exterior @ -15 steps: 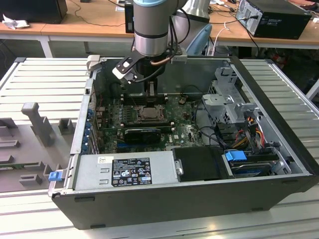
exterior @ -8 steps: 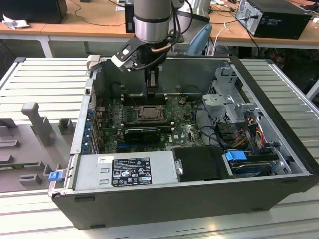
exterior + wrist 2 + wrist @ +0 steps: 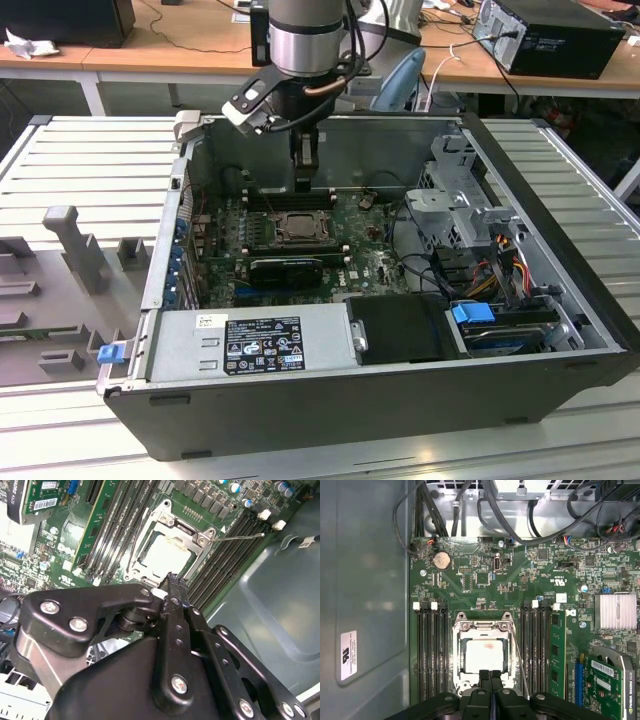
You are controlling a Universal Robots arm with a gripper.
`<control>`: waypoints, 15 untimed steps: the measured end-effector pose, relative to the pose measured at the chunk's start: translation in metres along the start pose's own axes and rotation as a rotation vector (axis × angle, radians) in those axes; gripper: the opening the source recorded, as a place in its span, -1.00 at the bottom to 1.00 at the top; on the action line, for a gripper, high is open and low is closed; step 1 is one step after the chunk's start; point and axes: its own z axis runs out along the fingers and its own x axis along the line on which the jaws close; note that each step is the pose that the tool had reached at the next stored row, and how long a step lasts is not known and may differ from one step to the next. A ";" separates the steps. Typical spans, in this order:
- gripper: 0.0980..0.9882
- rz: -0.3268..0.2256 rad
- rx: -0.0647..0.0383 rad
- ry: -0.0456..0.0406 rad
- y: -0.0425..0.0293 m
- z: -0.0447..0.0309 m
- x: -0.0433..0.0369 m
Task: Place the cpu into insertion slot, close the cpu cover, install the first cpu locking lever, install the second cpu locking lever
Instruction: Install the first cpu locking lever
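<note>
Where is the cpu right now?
In the first wrist view the cpu sits in the insertion slot, between the two banks of black memory slots.

Exterior view seemingly high; wrist views share slot (image 3: 146,536) (image 3: 457,652).

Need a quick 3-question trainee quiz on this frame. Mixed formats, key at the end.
1. True or false: the chip sits in the socket with the metal cover lying down over it.
2. The gripper is nearest to: A) the coin battery, B) the edge of the socket, C) the green memory stick.
3. Are the gripper's fingers apart or together?
Key: 1 true; 2 B; 3 together.
</note>
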 end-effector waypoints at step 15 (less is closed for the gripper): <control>-0.98 -0.172 0.000 0.0043 0.0000 0.0002 0.0000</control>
